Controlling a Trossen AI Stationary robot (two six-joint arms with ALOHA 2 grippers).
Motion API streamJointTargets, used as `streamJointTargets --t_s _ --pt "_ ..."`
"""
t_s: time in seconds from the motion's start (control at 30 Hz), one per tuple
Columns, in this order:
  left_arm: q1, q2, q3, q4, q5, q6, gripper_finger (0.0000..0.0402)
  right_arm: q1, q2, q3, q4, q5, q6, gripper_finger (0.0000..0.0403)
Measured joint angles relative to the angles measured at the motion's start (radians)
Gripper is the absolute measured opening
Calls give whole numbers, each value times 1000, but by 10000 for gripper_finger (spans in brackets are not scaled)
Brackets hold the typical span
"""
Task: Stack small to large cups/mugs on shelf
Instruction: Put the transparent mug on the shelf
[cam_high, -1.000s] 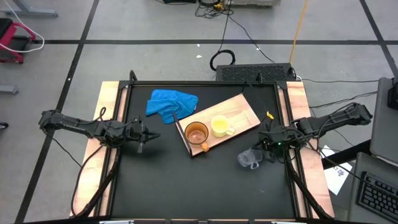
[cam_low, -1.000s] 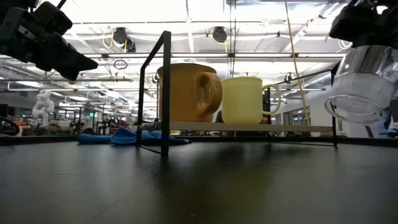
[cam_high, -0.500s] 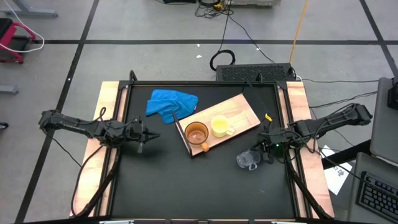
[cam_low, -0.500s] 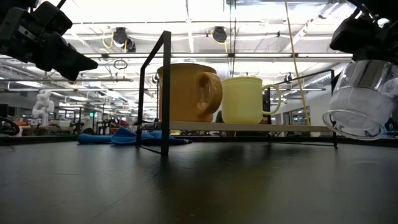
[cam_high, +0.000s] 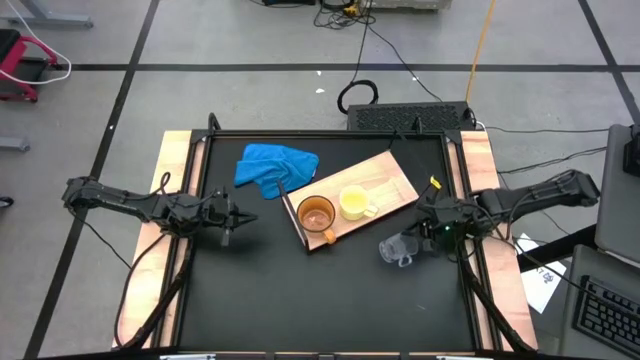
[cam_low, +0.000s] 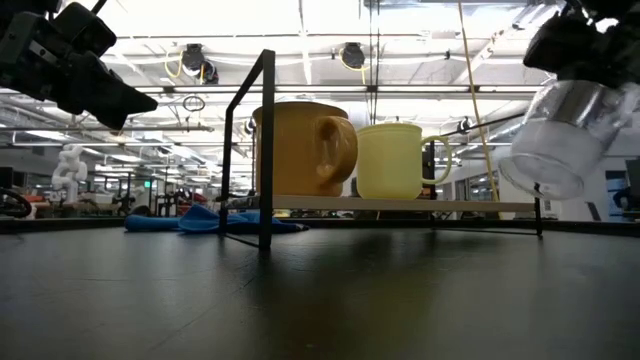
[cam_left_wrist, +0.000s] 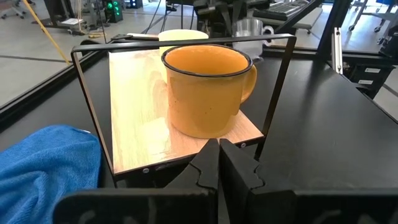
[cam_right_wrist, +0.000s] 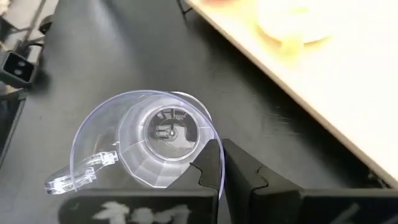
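While your right gripper (cam_right_wrist: 219, 163) pinched the clear cup's (cam_high: 396, 250) rim, tilted above the table at four o'clock from the shelf (cam_high: 385, 180), it risked slipping; left gripper (cam_left_wrist: 219, 163) waited clenched.

shelf (cam_high: 385, 172) far end bare | orange mug (cam_high: 316, 215), yellow mug (cam_high: 353, 203) (adjacent) block near end

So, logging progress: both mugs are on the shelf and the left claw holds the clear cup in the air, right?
Not quite: the right claw holds the clear cup, as the high view shows. Both mugs, orange and yellow, are on the shelf.
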Motion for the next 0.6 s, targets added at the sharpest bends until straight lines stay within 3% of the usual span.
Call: streamJointTargets --t_s 0.33,0.6 --pt "0 0 0 0 0 1 15 -127 33 165 -259 -6 -54 0" --pt "0 0 0 0 0 1 15 -237 118 307 -359 -46 -178 0"
